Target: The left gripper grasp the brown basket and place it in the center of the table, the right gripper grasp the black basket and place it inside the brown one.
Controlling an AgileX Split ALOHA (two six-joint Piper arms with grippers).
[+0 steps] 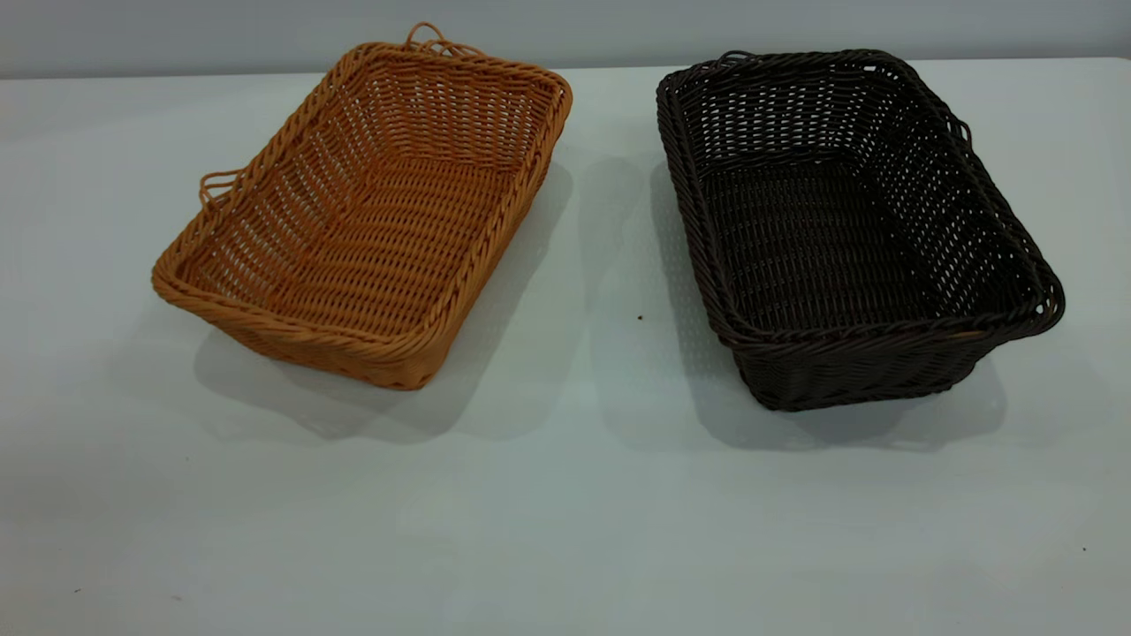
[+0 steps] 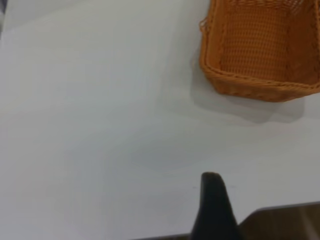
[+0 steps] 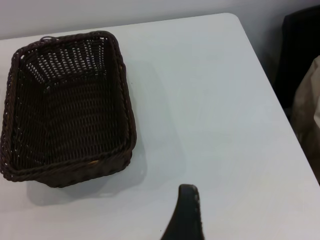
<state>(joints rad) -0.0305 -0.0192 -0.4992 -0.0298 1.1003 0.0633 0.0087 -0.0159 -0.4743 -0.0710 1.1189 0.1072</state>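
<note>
The brown basket [image 1: 367, 208] sits empty on the left side of the white table [image 1: 565, 495], turned at an angle. The black basket [image 1: 844, 221] sits empty on the right side, a gap of bare table between the two. Neither arm shows in the exterior view. In the left wrist view a black part of my left gripper [image 2: 212, 200] hangs over bare table, well short of the brown basket [image 2: 260, 50]. In the right wrist view a black part of my right gripper [image 3: 186, 210] hangs over bare table, beside and apart from the black basket [image 3: 67, 105].
The table's edge and a brown floor [image 2: 285, 222] show close to my left gripper. The table's rounded corner [image 3: 235, 20] and a dark object [image 3: 302, 55] with a tan bag [image 3: 307, 105] lie beyond the right edge.
</note>
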